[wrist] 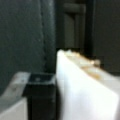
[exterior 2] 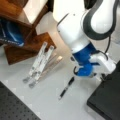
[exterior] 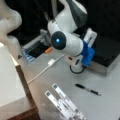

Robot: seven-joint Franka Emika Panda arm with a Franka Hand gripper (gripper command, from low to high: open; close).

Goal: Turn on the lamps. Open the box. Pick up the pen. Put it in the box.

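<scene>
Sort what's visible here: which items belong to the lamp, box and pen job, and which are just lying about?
Job items: the box, lid closed; the pen, lying on the table; the gripper, by the box edge.

Lying about: white perforated strips, white cable, wooden stand.

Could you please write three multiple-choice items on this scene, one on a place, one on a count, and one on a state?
1. Where is the pen?
A. lying on the grey table
B. inside the box
C. held in the gripper

2. How many flat white perforated strips lie side by side on the table?
A. two
B. five
C. none

3. In what state is the box?
A. lid open
B. lid down, black top showing
C. tipped on its side

Answers: 1 A, the pen lies alone on the table in both front views, apart from the box. 2 A, a pair of strips shows in both front views. 3 B, the black lid lies flat over the silver-grey sides, and the gripper is at its edge.
</scene>
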